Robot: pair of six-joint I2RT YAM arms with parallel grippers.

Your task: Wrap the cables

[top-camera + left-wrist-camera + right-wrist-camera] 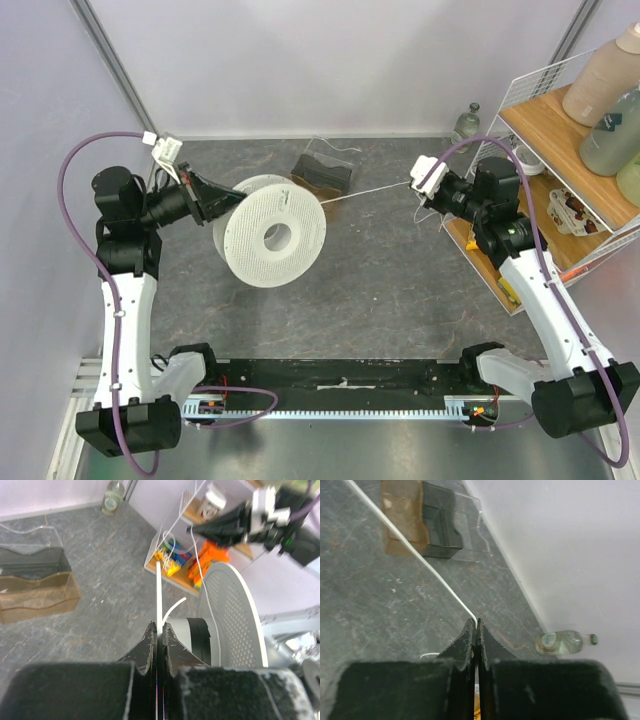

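Left wrist view: the left claw (159,631) is pinched tight on the rim of the white spool (235,615). The right claw (476,626) clamps a strand of cable, which is stretched taut above the desk (400,290). The two wrists face each other.

Counts from the top view unless noted.

- 2 robot arms: left arm (128,300) at lower left, right arm (548,300) at lower right.
- 4 fingers in all, 2 per arm: left fingers (145,650), right fingers (464,645).
- 2 purple hoses (62,185), one per arm.
- 1 perforated white spool (248,245) with 2 flanges, left of centre, held above the counter (400,300) by the left arm.
- 1 taut strand of white cable (370,192), upper centre. The left wrist view shows further white pieces; cannot tell if they are the same strand.
- 1 clear plastic box (322,172), upper centre.
- 1 small glass bottle (467,122), upper right.
- 1 wire shelf rack (540,125) at the right edge, with 2 wooden shelves.
- 3 large bottles (600,75) on the upper shelf.
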